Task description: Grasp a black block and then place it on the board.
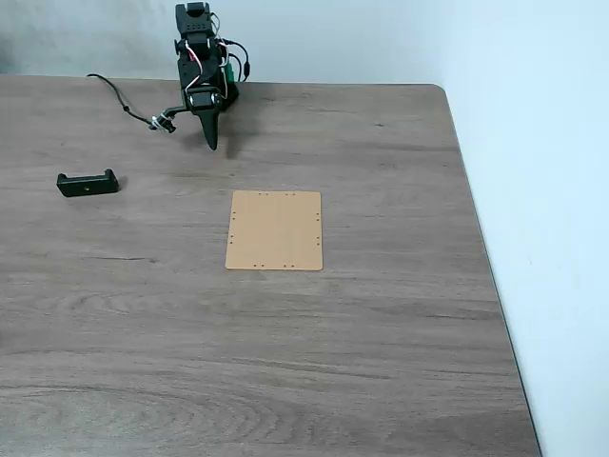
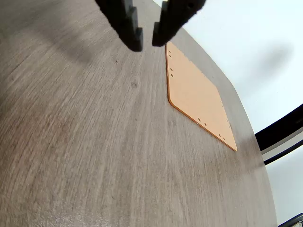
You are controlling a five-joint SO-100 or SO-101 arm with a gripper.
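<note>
The black block (image 1: 88, 183), a short bar with raised ends and a light dot on its side, lies on the table at the left of the fixed view. The tan board (image 1: 274, 229) lies flat near the table's middle; in the wrist view the board (image 2: 196, 94) stretches to the right. My gripper (image 1: 212, 143) hangs folded at the far edge, tip pointing down just above the table, well right of the block and behind the board. In the wrist view my gripper (image 2: 147, 41) enters from the top, its fingers almost together with a thin gap and nothing between them.
A black cable (image 1: 122, 100) trails left from the arm's base across the wood-grain tabletop (image 1: 381, 362). The table's right edge (image 1: 485, 257) runs beside a white wall. Bare tabletop lies between block, board and the near edge.
</note>
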